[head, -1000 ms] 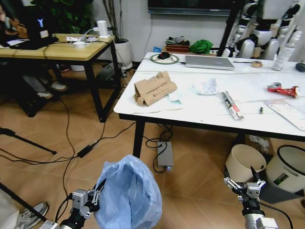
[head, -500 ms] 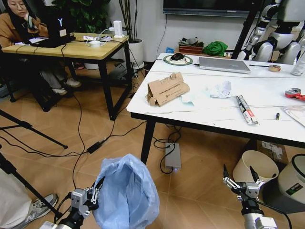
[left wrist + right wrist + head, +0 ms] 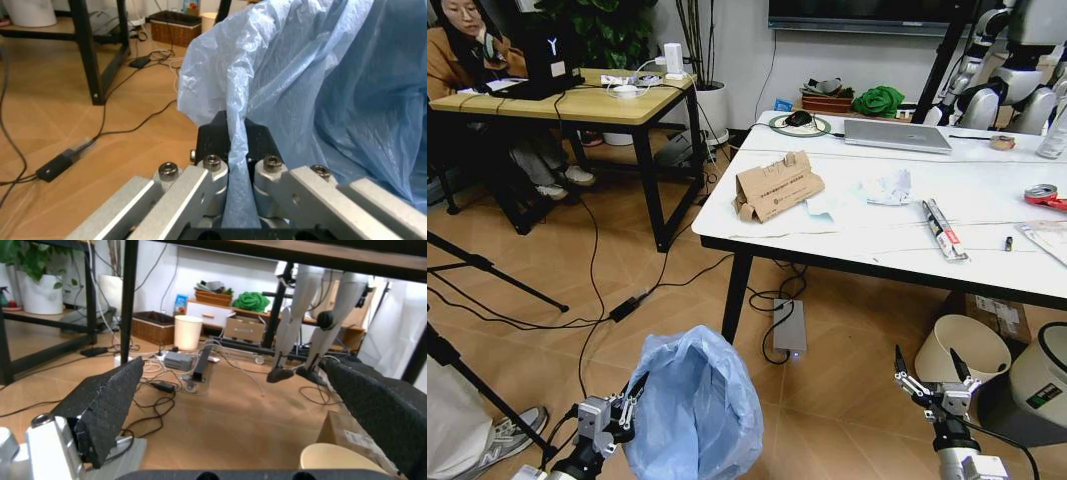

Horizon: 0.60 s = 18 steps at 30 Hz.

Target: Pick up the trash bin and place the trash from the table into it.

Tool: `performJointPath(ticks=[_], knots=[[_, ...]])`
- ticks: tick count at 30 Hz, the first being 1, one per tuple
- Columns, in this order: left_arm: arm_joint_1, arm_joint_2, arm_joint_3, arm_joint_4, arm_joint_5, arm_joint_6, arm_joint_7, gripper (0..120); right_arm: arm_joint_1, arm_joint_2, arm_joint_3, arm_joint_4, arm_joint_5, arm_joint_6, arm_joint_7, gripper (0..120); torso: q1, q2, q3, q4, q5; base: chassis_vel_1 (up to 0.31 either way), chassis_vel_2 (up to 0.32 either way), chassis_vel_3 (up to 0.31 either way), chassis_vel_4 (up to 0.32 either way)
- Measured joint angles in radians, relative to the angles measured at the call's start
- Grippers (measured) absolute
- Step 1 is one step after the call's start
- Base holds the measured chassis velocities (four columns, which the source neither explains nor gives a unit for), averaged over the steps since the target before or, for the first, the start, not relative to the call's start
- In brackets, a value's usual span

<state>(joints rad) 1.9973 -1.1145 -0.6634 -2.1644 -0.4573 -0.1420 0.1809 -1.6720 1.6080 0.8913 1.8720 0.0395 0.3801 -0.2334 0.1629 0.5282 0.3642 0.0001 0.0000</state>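
Right gripper [image 3: 240, 405], jaws wide apart, above wooden floor [image 3: 227, 425].

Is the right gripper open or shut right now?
Open. The right gripper has its two black pads spread wide with bare floor between them, holding nothing, low beside the table.

Even, bright indoor light — slight softness throughout

— What sort of place is this?
— A robotics lab set up like an office. At twelve o'clock a white marble-look desk [image 3: 987, 255] carries a laptop [image 3: 897, 136]; at ten o'clock stands a wooden desk [image 3: 567, 103] with electronics.
— And why robotics?
— A parked humanoid robot [image 3: 1012, 70] at one o'clock, tripod legs [image 3: 487, 270] at nine, and cables [image 3: 617, 300] trailing over the wood floor [image 3: 847, 360].
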Motion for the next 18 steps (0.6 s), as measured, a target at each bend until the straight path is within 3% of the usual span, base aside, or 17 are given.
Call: performJointPath(ticks=[13, 18], knots=[[0.001, -0.001, 0.001, -0.001, 0.0, -0.018, 0.006, 0, -0.005, 0.0, 0.001, 0.003, 0.0, 0.003, 0.0, 100, 0.005, 0.011, 0.007, -0.0006, 0.0, -0.056, -0.058, -0.064, -0.064], [0.004, -0.002, -0.003, -0.004, 0.003, -0.025, -0.001, 0, -0.005, 0.0, 0.0, 0.002, 0.0, 0.005, 0.0, 100, 0.005, 0.012, 0.007, 0.0001, 0.0, -0.015, -0.019, -0.023, -0.016]])
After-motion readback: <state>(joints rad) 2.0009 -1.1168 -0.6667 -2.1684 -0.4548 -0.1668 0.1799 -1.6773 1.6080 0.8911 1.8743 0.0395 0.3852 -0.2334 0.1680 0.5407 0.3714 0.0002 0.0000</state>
